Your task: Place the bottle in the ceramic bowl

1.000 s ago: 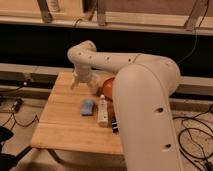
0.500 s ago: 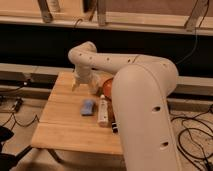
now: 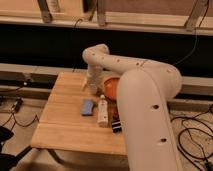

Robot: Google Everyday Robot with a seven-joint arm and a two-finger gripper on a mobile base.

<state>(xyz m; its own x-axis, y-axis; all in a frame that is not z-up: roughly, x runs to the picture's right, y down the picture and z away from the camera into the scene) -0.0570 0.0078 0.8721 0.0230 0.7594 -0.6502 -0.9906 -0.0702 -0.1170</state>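
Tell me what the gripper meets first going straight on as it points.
Probably the wooden table, just beside the ceramic bowl. The gripper points down over the far side; the bottle lies nearer, off that line, though depth is unclear.

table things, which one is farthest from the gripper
The small dark block; the gripper hangs by the orange bowl, and the bottle and blue block lie closer.

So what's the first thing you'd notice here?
The huge white robot arm fills the right side, reaching over the wooden table. Its gripper hangs at the table's back, beside the orange-red ceramic bowl. The white bottle lies mid-table next to a blue thing.
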